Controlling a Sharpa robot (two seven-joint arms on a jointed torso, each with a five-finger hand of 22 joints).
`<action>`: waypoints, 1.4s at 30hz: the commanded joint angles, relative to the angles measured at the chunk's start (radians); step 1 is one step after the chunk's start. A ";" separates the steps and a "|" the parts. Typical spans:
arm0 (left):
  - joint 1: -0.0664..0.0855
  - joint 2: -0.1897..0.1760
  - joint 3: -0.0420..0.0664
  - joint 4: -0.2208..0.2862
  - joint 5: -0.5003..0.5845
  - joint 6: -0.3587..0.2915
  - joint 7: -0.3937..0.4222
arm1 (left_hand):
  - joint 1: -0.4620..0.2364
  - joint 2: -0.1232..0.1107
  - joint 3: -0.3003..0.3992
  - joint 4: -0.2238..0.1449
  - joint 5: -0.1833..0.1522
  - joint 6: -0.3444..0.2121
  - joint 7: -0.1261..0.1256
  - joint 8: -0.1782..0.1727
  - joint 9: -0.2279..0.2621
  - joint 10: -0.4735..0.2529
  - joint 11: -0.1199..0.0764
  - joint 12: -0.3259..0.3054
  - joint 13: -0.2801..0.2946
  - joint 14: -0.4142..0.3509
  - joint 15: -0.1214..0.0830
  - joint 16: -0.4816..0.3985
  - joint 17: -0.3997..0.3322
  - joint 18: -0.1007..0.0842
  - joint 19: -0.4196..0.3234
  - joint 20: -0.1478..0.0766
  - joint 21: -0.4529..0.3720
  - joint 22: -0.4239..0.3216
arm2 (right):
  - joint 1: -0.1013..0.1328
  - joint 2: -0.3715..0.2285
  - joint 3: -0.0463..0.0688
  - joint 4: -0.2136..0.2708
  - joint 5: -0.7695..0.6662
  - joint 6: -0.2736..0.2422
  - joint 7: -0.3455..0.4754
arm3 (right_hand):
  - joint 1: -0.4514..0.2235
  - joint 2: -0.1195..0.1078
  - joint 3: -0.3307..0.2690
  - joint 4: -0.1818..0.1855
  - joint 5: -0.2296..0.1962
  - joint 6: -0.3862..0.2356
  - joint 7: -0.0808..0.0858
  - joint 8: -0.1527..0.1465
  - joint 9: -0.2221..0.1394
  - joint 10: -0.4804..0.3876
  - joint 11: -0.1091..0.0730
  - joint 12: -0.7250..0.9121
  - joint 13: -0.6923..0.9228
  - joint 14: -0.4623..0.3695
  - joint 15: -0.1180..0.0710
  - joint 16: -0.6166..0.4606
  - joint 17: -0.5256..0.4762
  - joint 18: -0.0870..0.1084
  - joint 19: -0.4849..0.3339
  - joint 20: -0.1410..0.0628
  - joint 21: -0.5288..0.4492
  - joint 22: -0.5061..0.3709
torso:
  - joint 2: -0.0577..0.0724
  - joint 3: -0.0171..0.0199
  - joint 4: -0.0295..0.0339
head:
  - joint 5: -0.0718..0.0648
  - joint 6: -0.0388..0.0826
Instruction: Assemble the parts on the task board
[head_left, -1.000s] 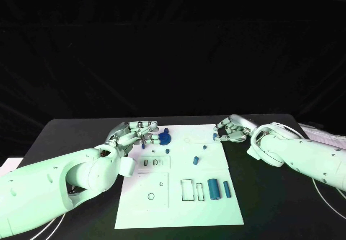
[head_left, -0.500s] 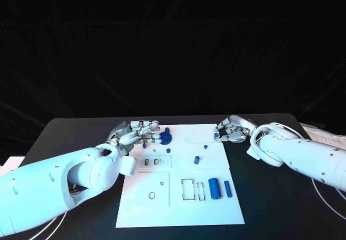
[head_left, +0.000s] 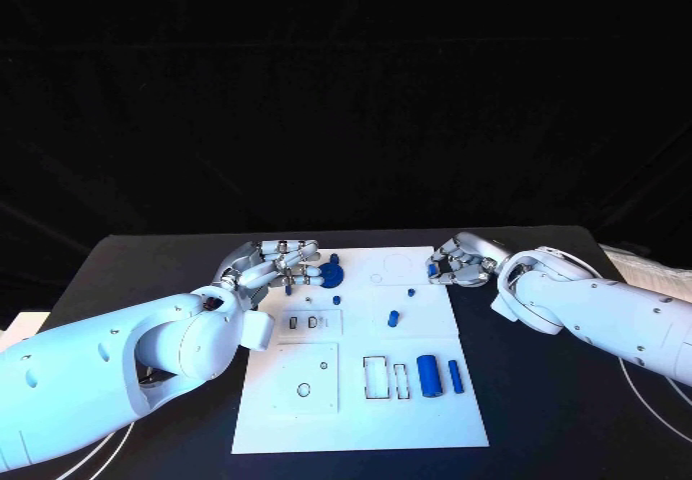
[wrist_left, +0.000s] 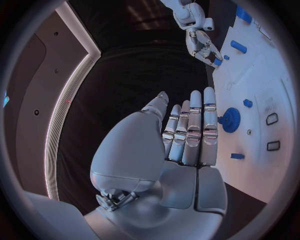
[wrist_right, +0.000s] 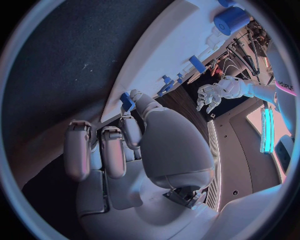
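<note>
Left fingers (wrist_left: 190, 132): straight, close together, holding nothing, beside blue gear (head_left: 330, 275).
Right fingers (wrist_right: 106, 150): curled at task board (head_left: 361, 400) far right edge; blue piece (wrist_right: 127, 101) at fingertip, hold unclear.
Parts: cylinders (head_left: 428, 375) near board's front, unplaced.
Risk: piece slipping off board edge through loose pinch.

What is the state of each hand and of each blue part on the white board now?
left hand: open, holding nothing
right hand: pinching a small blue part at the board edge
blue gear: flat on the task board
two blue cylinders: lying side by side
</note>
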 joint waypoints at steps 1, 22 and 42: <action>0.000 0.001 0.001 0.001 0.001 0.017 0.006 | 0.002 -0.001 0.005 0.000 -0.001 0.002 0.001 -0.005 -0.001 0.000 -0.002 -0.005 -0.002 0.004 -0.001 -0.007 0.001 0.018 0.002 0.000 0.002 0.002 | -0.002 0.002 -0.001 -0.002 -0.012 0.017 -0.009 | -0.001 0.011 0.008 -0.001 -0.005 0.009 -0.001 0.005 0.001 0.008 -0.003 0.004 -0.001 0.088 -0.004 0.005 0.203 -0.015 0.006 -0.003 0.004 0.001 | 0.000 0.0002 0.0002 | 0.000 0.000; 0.001 0.000 0.001 -0.004 0.000 0.018 -0.008 | 0.006 -0.004 0.013 -0.008 -0.002 0.001 0.001 -0.007 -0.001 -0.001 -0.002 -0.006 -0.002 0.004 -0.001 -0.010 0.004 0.018 0.001 0.000 0.004 0.003 | -0.002 -0.002 -0.001 0.014 -0.009 -0.074 -0.036 | 0.009 0.070 0.067 -0.032 -0.095 0.101 -0.040 0.053 0.023 0.032 -0.035 0.026 0.019 0.089 -0.032 0.007 0.207 -0.018 0.013 -0.029 0.010 0.014 | 0.000 0.0008 0.0011 | 0.003 -0.003; 0.001 0.002 0.000 -0.055 0.019 0.038 -0.004 | 0.006 -0.004 0.015 -0.010 -0.002 0.001 0.001 -0.007 -0.001 -0.001 -0.002 -0.006 -0.002 0.004 -0.001 -0.011 0.006 0.017 0.001 0.000 0.004 0.003 | 0.030 -0.001 0.002 0.311 -0.002 -0.085 -0.323 | -0.036 0.065 0.072 -0.024 -0.081 0.073 -0.033 0.038 0.020 0.016 -0.030 0.000 0.002 0.085 -0.028 -0.008 0.188 -0.016 0.009 -0.028 0.004 0.002 | -0.018 -0.0099 0.0097 | 0.005 -0.010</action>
